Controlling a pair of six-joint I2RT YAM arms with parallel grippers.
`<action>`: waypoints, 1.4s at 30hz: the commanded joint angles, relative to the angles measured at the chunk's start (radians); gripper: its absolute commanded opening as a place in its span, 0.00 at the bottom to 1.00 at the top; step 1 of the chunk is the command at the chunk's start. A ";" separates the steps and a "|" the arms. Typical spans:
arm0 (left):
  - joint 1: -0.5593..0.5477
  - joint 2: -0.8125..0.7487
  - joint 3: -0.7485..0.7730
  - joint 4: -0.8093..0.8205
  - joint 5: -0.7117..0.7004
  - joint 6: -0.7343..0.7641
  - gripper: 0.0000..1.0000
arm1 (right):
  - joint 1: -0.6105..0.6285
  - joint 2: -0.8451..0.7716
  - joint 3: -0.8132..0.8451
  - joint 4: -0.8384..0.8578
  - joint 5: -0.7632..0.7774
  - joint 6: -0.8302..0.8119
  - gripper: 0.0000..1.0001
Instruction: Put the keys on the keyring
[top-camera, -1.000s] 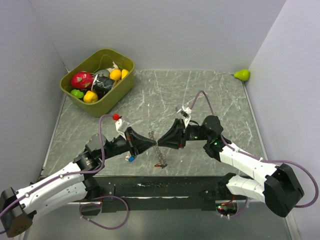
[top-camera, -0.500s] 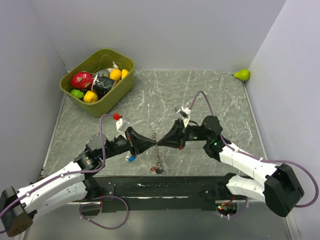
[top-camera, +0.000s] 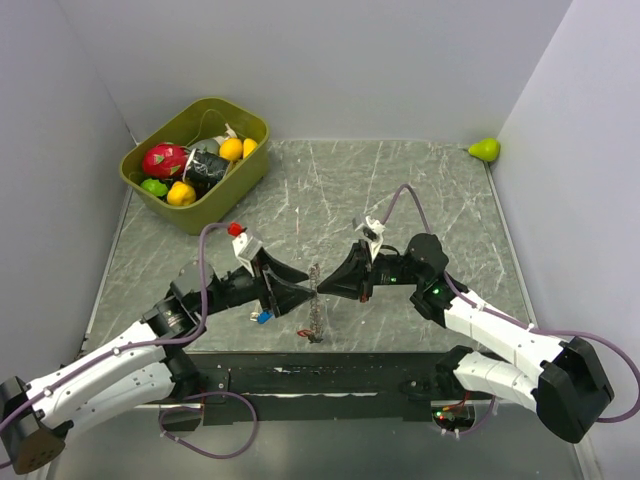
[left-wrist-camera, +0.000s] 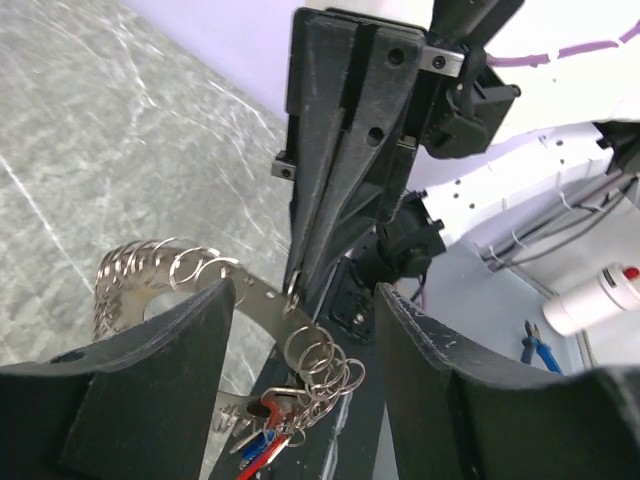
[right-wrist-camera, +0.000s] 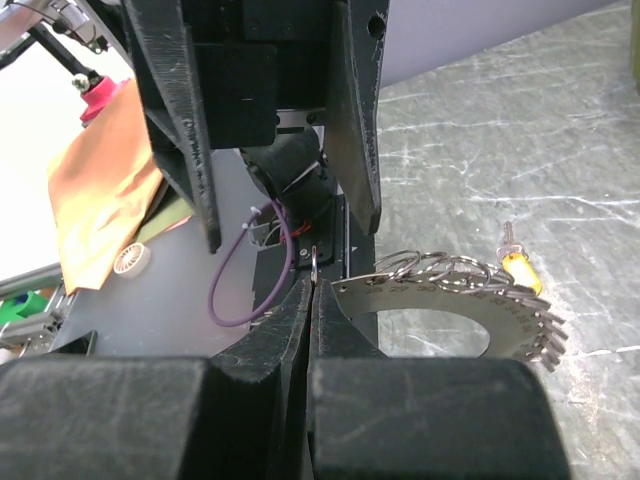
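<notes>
The keyring (top-camera: 314, 298) is held off the table (top-camera: 430, 190) between the two hands. In the wrist views it is seen as a flat, curved metal band (right-wrist-camera: 440, 298) fringed with small rings. It is pinched at one end by the right hand (right-wrist-camera: 312, 282), whose fingers are pressed together on it. A cluster of rings with red and blue keys (left-wrist-camera: 262, 445) hangs below the band, and in the top view the red end (top-camera: 313, 337) is seen low, near the table's front edge. A yellow key (right-wrist-camera: 520, 268) lies on the table beside the band. A blue key (top-camera: 262, 317) lies under the left arm, unmoved.

The left hand (top-camera: 303, 290) is spread wide, the band passing between its fingers (left-wrist-camera: 150, 390). A second ago that hand looked drawn to a point against the right one. The ring then slanted to the right, and it now hangs nearly straight down, its red end shifted left.
</notes>
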 joint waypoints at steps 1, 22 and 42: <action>-0.003 0.047 0.069 -0.034 0.095 0.021 0.64 | 0.005 -0.029 0.013 0.035 0.002 -0.025 0.00; -0.003 0.075 0.106 -0.099 0.092 0.054 0.16 | 0.005 -0.042 0.017 0.002 -0.003 -0.046 0.00; -0.003 -0.031 0.021 -0.022 0.004 0.162 0.01 | 0.002 -0.156 -0.046 0.034 0.091 -0.045 0.94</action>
